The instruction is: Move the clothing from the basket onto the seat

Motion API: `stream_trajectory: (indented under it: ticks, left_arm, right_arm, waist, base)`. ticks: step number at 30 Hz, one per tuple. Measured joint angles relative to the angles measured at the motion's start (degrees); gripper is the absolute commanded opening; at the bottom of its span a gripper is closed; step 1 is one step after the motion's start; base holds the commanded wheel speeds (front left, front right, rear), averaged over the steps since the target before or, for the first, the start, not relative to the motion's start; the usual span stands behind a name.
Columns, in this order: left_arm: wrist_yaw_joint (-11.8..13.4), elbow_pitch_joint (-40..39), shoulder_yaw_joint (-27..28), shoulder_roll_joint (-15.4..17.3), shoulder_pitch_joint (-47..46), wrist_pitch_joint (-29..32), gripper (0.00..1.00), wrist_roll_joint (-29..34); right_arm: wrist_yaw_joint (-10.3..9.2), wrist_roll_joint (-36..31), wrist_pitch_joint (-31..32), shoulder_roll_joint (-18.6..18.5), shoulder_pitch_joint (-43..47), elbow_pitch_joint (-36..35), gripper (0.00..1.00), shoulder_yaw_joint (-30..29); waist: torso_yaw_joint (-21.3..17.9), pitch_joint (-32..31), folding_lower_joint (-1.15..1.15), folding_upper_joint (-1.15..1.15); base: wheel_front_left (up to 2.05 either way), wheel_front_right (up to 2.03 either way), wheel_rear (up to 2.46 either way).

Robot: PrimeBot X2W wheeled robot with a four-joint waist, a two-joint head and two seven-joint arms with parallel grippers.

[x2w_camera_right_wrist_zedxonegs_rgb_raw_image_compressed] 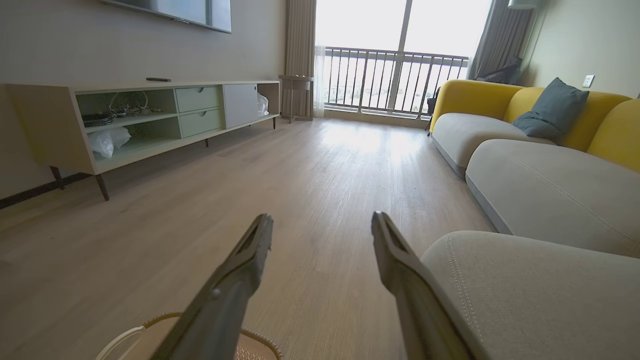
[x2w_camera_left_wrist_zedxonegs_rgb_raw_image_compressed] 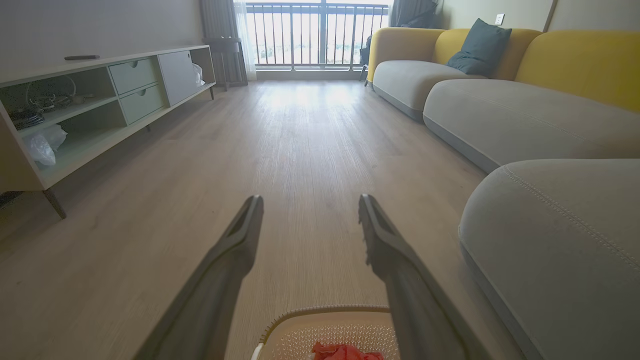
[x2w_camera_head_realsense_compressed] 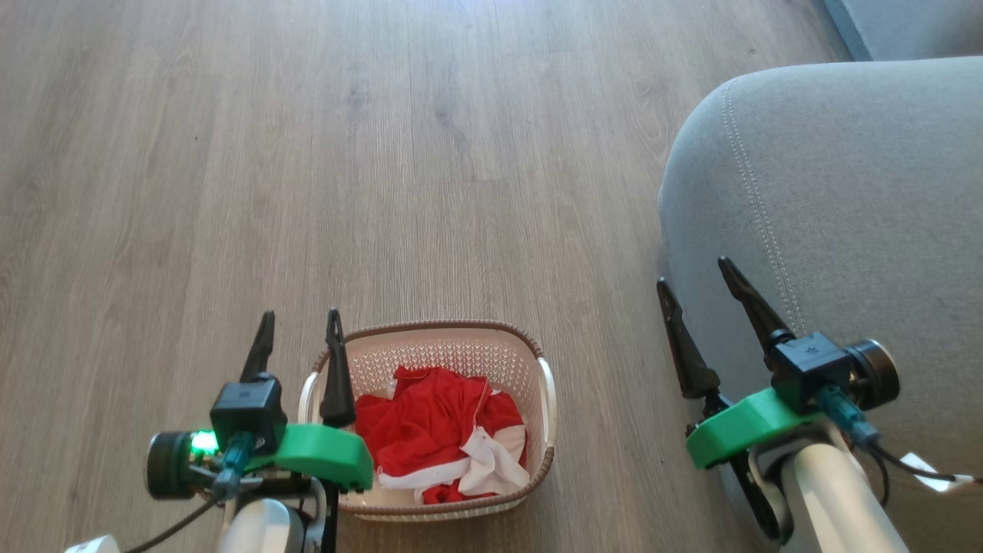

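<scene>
Wood floor (x2w_camera_head_realsense_compressed: 384, 153), cream basket (x2w_camera_head_realsense_compressed: 461, 355) of crumpled red-and-white clothing (x2w_camera_head_realsense_compressed: 430, 422); left fingers (x2w_camera_head_realsense_compressed: 338, 380), right fingers (x2w_camera_head_realsense_compressed: 687, 349) apart.

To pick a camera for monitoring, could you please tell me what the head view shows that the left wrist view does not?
The head view adds the right hand, open by the seat. The left wrist view adds a cabinet, a balcony railing and a dark cushion. Both share the basket, red clothing, seat and open left hand.

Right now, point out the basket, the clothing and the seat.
the basket (x2w_camera_head_realsense_compressed: 445, 355): head view, on its perforated far wall.
the clothing (x2w_camera_head_realsense_compressed: 426, 422): head view, on the red fabric in the middle.
the seat (x2w_camera_head_realsense_compressed: 845, 192): head view, on the grey cushion top.
</scene>
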Motion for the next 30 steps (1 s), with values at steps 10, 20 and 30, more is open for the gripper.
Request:
stream_trajectory:
  ticks: [10,20,30]
  left_arm:
    - [-2.55,6.22,-0.35,0.00,-0.02,-0.35,1.00,-2.34]
    - [-3.01,5.80,-0.18,-0.01,-0.02,-0.35,1.00,-2.34]
    - [-3.47,6.77,-1.21,-0.01,-0.22,-0.35,1.00,-2.45]
  right_arm:
    - [0.00,-0.47,-0.49,0.00,-0.05,6.42,1.00,-0.40]
    - [0.00,-0.15,-0.49,0.00,-0.46,7.08,1.00,-0.46]
    - [0.00,0.54,-0.54,0.00,-1.33,7.00,1.00,-0.44]
  waist:
    - [-0.16,0.07,0.00,0.00]
    - [0.08,0.16,0.00,0.00]
    - [-0.02,1.03,0.00,0.00]
  base:
    - [0.00,0.00,0.00]
    - [0.00,0.00,0.00]
    - [0.00,0.00,0.00]
